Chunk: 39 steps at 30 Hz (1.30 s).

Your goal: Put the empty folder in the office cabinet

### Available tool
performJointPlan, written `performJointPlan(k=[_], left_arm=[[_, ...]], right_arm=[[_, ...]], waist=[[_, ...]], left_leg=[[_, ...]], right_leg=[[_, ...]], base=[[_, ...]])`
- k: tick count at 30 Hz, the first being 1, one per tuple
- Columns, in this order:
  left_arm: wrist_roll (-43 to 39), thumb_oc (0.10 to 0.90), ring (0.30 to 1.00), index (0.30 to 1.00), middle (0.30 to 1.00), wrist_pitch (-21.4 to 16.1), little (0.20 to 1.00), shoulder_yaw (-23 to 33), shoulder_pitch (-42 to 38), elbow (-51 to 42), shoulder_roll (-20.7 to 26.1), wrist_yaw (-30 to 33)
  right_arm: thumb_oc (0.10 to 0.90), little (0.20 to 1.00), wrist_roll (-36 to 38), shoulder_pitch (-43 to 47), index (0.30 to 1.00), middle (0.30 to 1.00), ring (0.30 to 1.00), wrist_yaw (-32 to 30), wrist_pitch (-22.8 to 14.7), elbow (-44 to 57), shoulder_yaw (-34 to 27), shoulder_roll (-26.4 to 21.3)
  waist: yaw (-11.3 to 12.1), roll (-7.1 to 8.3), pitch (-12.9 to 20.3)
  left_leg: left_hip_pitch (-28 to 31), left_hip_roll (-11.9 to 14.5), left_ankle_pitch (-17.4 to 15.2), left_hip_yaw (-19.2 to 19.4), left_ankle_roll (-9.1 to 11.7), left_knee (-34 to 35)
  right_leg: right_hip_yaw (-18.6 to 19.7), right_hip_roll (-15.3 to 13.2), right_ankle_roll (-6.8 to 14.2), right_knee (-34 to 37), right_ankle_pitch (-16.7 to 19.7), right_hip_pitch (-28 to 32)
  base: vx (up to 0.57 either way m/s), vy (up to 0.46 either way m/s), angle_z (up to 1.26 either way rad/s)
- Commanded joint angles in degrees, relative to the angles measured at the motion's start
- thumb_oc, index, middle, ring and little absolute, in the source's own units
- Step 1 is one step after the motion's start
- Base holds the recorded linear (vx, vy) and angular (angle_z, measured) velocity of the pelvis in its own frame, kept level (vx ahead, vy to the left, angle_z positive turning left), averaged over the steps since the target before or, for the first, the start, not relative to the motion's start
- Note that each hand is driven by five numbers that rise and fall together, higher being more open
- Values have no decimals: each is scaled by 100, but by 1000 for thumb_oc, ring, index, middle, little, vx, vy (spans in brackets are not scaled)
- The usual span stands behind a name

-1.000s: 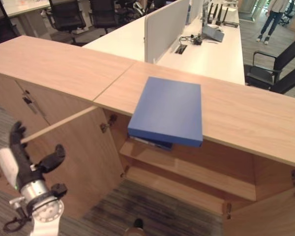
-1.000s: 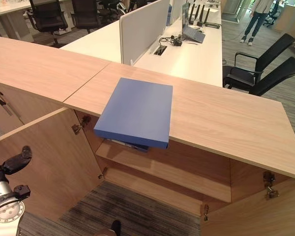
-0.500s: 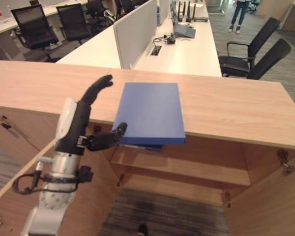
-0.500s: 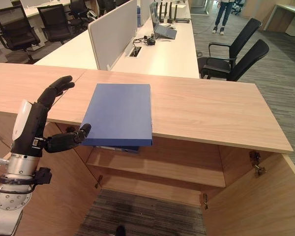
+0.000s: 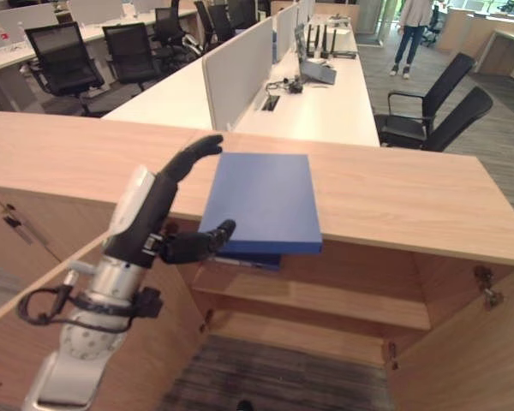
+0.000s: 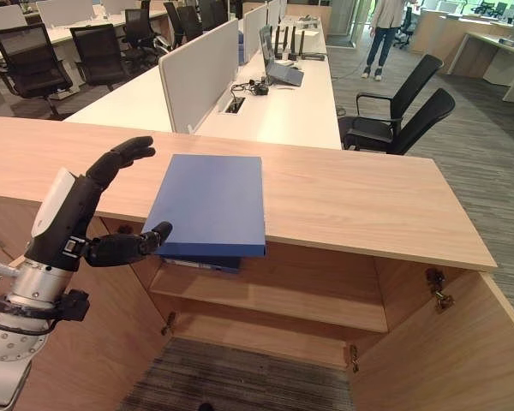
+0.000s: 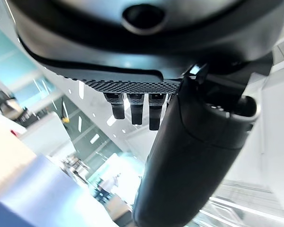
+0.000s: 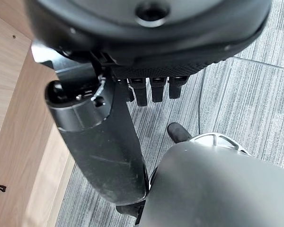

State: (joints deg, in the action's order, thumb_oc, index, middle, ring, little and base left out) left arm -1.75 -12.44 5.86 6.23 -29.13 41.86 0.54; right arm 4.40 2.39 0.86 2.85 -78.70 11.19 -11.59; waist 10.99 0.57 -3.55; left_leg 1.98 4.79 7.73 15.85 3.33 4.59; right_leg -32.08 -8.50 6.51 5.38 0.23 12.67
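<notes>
The left hand is spread open beside the blue folder overhanging the cabinet top, its thumb over the folder's edge; the right hand hangs relaxed, fingertips in view.

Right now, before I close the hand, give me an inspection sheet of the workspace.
Surface: wooden cabinet top, bare apart from the folder.
Job's things: blue folder lies flat on the top, its near end overhanging the front edge above the open cabinet. Shelf inside is bare where visible; something dark sits just under the folder's overhang.
Clutter: nothing seen on the top.
Hands: left hand open, raised at the folder's left edge, fingers above the top, thumb reaching toward the near corner; contact unclear. Right hand open, over the carpet.
Cables: nothing seen on the cabinet.
Surroundings: both doors open; desks with a divider, office chairs, a person standing far back.
</notes>
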Motion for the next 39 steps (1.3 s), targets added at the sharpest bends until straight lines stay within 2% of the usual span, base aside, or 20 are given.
performJointPlan(k=[1,6,9,15,18,23,26,35,37,39], left_arm=[[-778,800,900,900,900,-285,900,-69,-682,-680,233,-127],[-1045,800,900,900,900,-199,900,-58,-676,-696,381,-312],[-803,800,900,900,900,-182,900,56,-585,-688,460,-283],[665,800,900,900,900,-122,900,-228,-568,-375,629,-210],[1090,800,900,900,900,-144,900,-255,-505,-349,683,-159],[2338,800,900,900,900,-239,900,-294,-435,-188,914,-5],[2674,800,900,900,900,-287,900,-344,-427,-134,954,27],[3570,800,900,900,900,-281,900,-626,-370,190,846,330],[3548,800,900,900,900,-270,900,-806,-396,264,715,244],[3411,800,900,900,900,-215,900,-729,-208,266,509,213]], right_arm=[[800,900,-285,259,900,900,900,62,-2,-33,264,-163],[800,900,-311,259,900,900,900,133,11,-78,263,-169],[800,900,-369,243,900,900,900,155,20,-117,256,-174],[800,900,-413,277,900,900,900,110,20,-77,296,-143],[800,900,-444,270,900,900,900,81,23,-55,302,-142],[800,900,-493,207,900,900,900,3,-7,1,322,-133],[800,900,-505,168,900,900,900,-20,-10,11,316,-125],[800,900,-553,68,900,900,900,-99,-15,24,293,-147],[800,900,-566,68,900,900,900,-127,-10,35,271,-164],[800,900,-555,89,900,900,900,-132,2,29,254,-160]], waist=[[-75,33,170],[-84,9,175],[-67,11,185],[-110,28,168],[-121,31,182],[-168,38,197],[-183,43,206],[-271,42,228],[-298,49,224],[-302,41,219]], left_leg=[[-176,31,-155,6,314,41],[-149,27,-157,28,311,41],[-135,25,-155,34,314,41],[-124,42,-141,35,325,41],[-130,51,-142,44,325,41],[-130,65,-150,60,330,41],[-126,59,-154,69,329,41],[-126,54,-180,98,314,41],[-121,47,-184,117,306,41],[-116,42,-190,142,294,41]], right_leg=[[-120,157,-30,-38,-102,-37],[-116,146,-31,-38,-107,-14],[-103,156,-37,-38,-114,0],[-65,180,-50,-38,-126,9],[-50,178,-50,-38,-125,-5],[-20,177,-47,-38,-127,-18],[-6,174,-46,-38,-125,-24],[50,153,-37,-38,-115,-53],[59,153,-34,-38,-108,-61],[80,143,-34,-38,-99,-67]], base=[[0,0,0],[-3,1,-4],[0,0,0],[0,0,0],[0,0,0],[-6,-3,-5],[-3,4,-5],[-1,1,-1],[2,6,-5],[0,5,-12]])
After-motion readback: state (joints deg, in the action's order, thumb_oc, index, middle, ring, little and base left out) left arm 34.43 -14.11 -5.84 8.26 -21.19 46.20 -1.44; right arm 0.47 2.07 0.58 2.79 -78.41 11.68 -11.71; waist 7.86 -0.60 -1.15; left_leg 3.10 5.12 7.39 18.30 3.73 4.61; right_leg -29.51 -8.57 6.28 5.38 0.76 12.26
